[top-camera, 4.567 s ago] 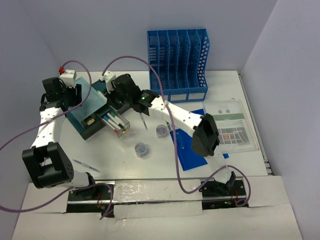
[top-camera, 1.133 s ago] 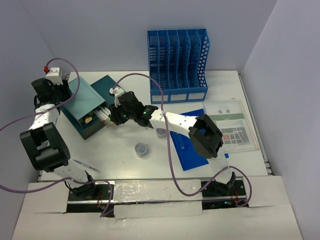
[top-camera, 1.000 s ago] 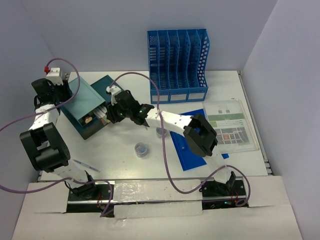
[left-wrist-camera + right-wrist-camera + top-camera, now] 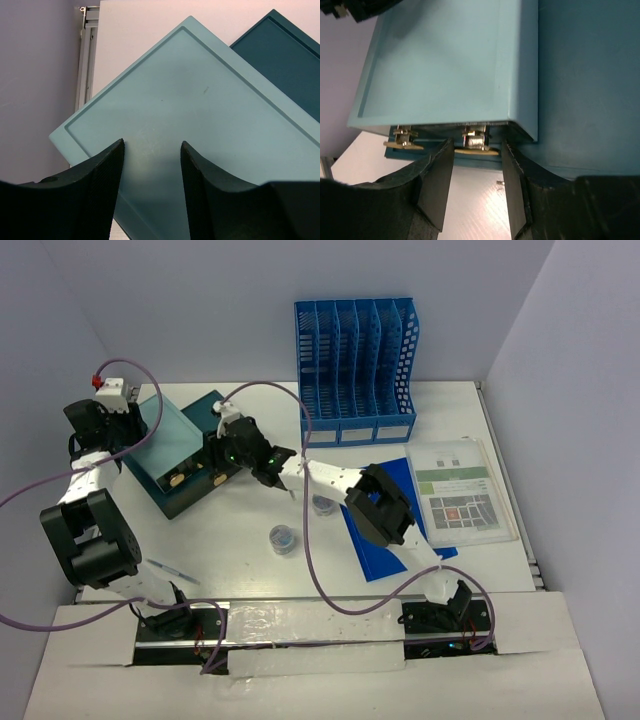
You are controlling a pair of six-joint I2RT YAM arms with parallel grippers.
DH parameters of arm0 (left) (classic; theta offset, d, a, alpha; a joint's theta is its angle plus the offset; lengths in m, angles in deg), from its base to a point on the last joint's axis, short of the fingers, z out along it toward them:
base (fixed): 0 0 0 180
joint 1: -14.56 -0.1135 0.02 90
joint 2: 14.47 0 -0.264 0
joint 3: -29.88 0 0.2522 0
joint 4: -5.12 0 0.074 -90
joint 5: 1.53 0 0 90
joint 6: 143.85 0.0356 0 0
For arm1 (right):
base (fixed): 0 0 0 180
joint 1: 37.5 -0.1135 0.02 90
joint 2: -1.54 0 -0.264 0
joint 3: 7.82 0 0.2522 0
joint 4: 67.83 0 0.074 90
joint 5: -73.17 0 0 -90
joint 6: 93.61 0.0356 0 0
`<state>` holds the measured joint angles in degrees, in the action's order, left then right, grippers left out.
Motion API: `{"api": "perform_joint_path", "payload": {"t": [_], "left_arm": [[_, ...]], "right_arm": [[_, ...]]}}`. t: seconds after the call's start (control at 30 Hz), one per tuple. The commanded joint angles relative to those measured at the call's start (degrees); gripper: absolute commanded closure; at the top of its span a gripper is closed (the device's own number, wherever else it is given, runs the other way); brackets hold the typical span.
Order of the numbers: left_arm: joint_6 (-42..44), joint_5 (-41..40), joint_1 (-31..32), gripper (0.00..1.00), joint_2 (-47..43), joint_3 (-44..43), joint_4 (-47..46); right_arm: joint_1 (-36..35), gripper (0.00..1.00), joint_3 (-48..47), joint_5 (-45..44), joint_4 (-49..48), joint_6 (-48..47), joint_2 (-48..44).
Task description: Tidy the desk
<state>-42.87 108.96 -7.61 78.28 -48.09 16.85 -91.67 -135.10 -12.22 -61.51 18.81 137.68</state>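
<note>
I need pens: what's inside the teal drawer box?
The teal drawer box looks shut, so its contents are hidden. Two brass handles show on its front, with the fingers of the right gripper flanking one.

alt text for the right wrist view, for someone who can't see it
The right gripper, jaws open, is lined up on a brass handle on the front of a teal drawer box. A second handle sits left of it, with white desk below.
</note>
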Motion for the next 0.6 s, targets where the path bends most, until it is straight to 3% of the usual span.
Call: {"api": "perform_joint_path", "payload": {"t": [0.0,0.27,0.57], "left_arm": [[0.4,1.5,0.4,0.44,0.2,1.1,8.0],[0.1,1.0,0.4,0.44,0.3,-2.9,9.7],[0.4,-3.1,-0.1,0.40,2.4,-12.2,10.2]], "right_arm": [[-0.1,0.49,3.3,1.1,-3.5,-3.2,-6.4],[0.0,0.38,5.7,3.8,-0.3,-6.0,-11.7],[2.2,0.34,0.5,2.9,2.1,-1.0,-8.6]]}}
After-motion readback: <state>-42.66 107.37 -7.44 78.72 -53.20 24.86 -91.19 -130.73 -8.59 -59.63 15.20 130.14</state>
